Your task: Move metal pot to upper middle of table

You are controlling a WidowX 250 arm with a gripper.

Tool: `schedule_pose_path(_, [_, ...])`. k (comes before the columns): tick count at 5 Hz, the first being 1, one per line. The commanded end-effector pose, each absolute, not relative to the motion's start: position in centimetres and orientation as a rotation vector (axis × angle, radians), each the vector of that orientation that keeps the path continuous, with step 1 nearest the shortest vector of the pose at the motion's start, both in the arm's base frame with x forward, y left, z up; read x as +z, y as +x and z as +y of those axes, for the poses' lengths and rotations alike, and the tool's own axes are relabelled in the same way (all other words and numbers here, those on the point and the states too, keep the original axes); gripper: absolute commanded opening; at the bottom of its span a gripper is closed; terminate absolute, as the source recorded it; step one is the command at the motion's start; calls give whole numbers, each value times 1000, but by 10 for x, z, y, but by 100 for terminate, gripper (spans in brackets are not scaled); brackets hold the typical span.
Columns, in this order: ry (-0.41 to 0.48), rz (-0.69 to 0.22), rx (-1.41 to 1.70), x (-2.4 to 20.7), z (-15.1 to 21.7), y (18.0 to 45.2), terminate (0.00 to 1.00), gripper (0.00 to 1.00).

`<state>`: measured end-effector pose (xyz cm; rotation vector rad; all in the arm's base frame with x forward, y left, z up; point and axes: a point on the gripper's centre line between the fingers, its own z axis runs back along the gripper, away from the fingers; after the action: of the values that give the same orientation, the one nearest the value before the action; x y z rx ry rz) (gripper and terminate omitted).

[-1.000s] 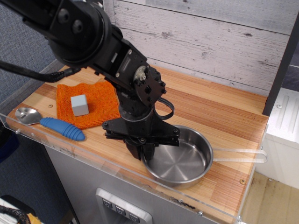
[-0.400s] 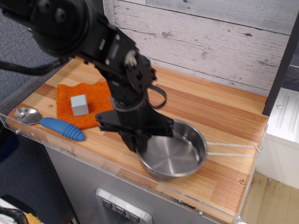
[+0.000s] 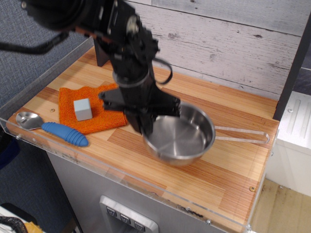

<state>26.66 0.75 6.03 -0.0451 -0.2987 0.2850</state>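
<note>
The metal pot (image 3: 182,138) is a shallow shiny steel pan with a long wire-loop handle (image 3: 243,136) pointing right. It hangs tilted a little above the striped wooden table (image 3: 228,170), over the middle of the table. My black gripper (image 3: 146,130) points down and is shut on the pot's left rim. The arm comes in from the upper left and hides part of the back of the table.
An orange cloth (image 3: 104,99) lies at the left with a grey cube (image 3: 82,109) on it. A metal spoon with a blue handle (image 3: 53,128) lies by the front left edge. A clear acrylic rim (image 3: 146,187) runs along the table's front. A plank wall stands behind.
My gripper has lifted the pot off the front of the table and carried it back and slightly left, towards the wall. The handle has risen with it.
</note>
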Motion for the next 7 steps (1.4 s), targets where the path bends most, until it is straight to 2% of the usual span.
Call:
schedule_pose_path(1, [-77, -390, 207, 98, 8, 298, 0, 0])
schedule_pose_path(3, [-117, -409, 190, 114, 17, 341, 0, 0])
schedule_pose_path(4, [-117, -404, 206, 115, 33, 347, 0, 0])
schedule_pose_path(5, [-101, -375, 200, 109, 47, 349, 0, 0])
schedule_pose_path(7, [-117, -320, 189, 82, 57, 356, 0, 0])
